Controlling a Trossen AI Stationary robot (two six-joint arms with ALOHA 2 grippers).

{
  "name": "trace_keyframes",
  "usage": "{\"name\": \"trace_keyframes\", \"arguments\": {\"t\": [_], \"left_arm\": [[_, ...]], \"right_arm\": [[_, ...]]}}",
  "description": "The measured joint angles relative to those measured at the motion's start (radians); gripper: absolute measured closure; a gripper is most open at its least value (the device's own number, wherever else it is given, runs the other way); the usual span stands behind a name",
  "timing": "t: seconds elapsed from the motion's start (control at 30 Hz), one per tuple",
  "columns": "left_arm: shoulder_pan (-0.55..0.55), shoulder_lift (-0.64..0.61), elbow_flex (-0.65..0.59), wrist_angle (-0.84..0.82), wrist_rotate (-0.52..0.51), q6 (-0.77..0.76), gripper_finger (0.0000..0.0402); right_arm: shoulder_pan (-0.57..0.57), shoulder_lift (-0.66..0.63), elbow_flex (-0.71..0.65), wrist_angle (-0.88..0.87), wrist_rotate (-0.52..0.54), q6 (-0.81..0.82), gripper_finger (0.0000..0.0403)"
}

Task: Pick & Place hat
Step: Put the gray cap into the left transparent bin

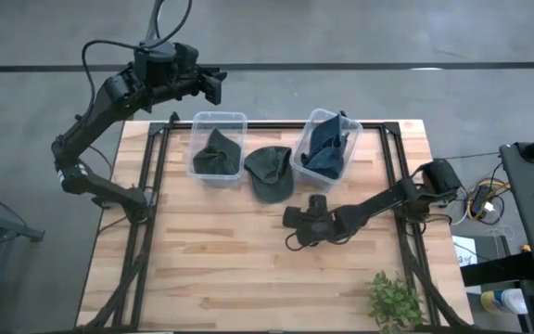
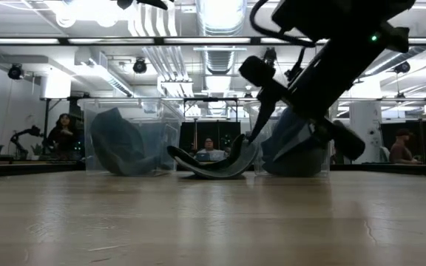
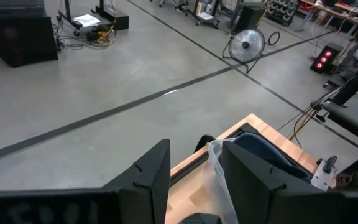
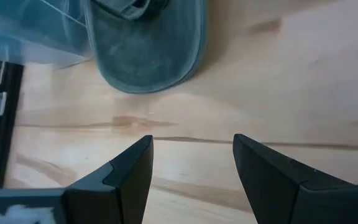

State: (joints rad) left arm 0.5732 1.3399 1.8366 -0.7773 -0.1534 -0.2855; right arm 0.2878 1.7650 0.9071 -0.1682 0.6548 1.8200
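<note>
A dark green cap [image 1: 269, 173] lies on the wooden table between two clear bins; in the low view its brim [image 2: 213, 161] curves up off the table. My right gripper [image 1: 293, 228] is open and empty low over the table, on the near side of the cap. In the right wrist view the cap [image 4: 145, 50] lies ahead of my open gripper [image 4: 191, 165]. My left gripper [image 1: 215, 85] is open and empty, raised beyond the table's far edge; it also shows in the left wrist view [image 3: 194, 165].
The left clear bin [image 1: 218, 146] holds a dark green hat. The right clear bin [image 1: 328, 144] holds a blue hat and also shows in the left wrist view [image 3: 253, 152]. A small green plant [image 1: 397, 299] stands at the near right corner. Bare wood lies toward the near edge.
</note>
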Motion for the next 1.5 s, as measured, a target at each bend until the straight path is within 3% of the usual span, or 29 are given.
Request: {"name": "trace_keyframes", "arguments": {"t": [0.17,0.43,1.07,1.33,1.5], "left_arm": [[0.000,-0.003,0.000,-0.006,0.000,0.000,0.0264],[0.000,-0.007,0.000,-0.010,0.004,-0.001,0.0264],[0.000,-0.015,0.000,-0.010,0.004,0.002,0.0264],[0.000,-0.015,0.000,-0.010,0.004,0.013,0.0264],[0.000,-0.015,0.000,-0.010,0.004,0.014,0.0264]], "right_arm": [[0.000,0.065,0.047,0.000,0.007,0.005,0.0187],[-0.026,0.090,0.069,-0.006,0.132,0.040,0.0187],[-0.154,0.090,0.065,-0.007,0.112,-0.016,0.0190],[-0.194,0.090,0.065,-0.002,0.068,-0.057,0.0224],[-0.210,0.090,0.065,0.003,0.028,-0.084,0.0265]]}}
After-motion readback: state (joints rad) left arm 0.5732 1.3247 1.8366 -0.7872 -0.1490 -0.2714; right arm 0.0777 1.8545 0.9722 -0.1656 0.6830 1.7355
